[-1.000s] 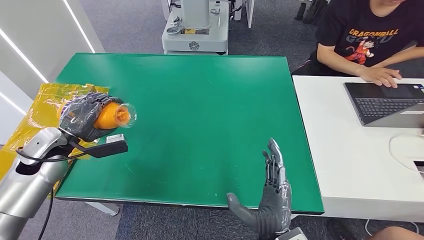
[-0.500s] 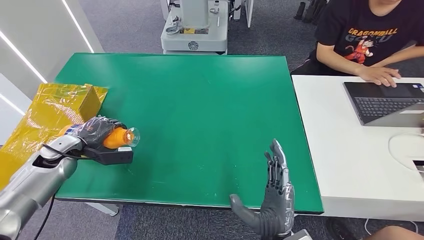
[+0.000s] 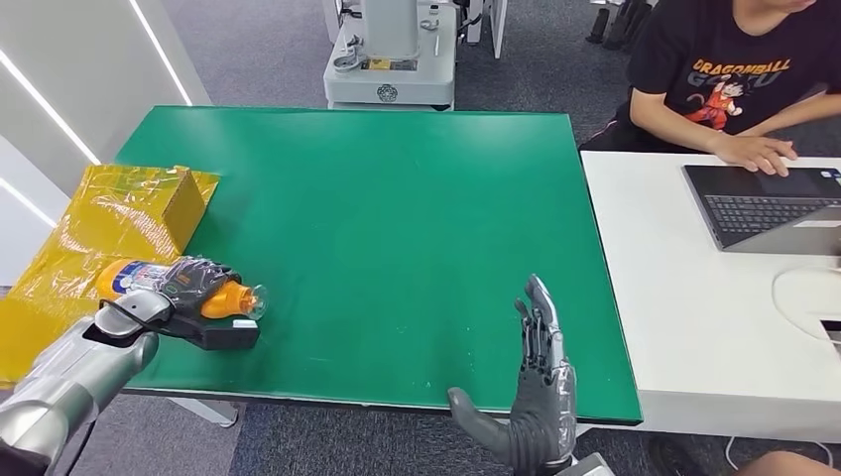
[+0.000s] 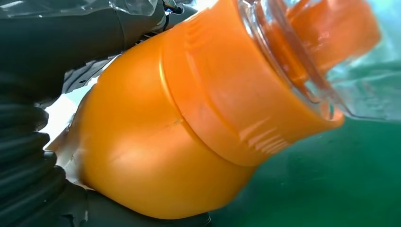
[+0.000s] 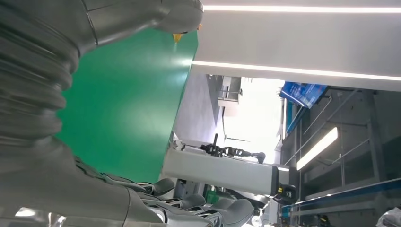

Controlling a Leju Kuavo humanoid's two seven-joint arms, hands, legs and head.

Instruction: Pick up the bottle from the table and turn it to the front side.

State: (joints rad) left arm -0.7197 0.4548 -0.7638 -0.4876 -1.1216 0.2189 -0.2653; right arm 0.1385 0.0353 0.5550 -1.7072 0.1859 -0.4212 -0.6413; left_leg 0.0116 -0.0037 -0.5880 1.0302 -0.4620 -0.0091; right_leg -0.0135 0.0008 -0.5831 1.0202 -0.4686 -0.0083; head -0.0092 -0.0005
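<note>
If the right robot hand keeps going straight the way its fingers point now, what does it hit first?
Probably nothing close: the right robot hand points away over bare green table. Beyond the far edge stands a grey machine base, though height and depth are unclear.

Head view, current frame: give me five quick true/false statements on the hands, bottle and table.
1. The left hand grips the bottle. True.
2. The bottle stands upright. False: it lies about level, clear cap toward the middle of the table.
3. The right hand holds a cap. False: it holds nothing, fingers straight, at the table's near edge.
4. A yellow bag lies at the table's left edge. True.
5. The laptop sits on the green table. False: it sits on the white desk to the right, where a person has a hand by it.
</note>
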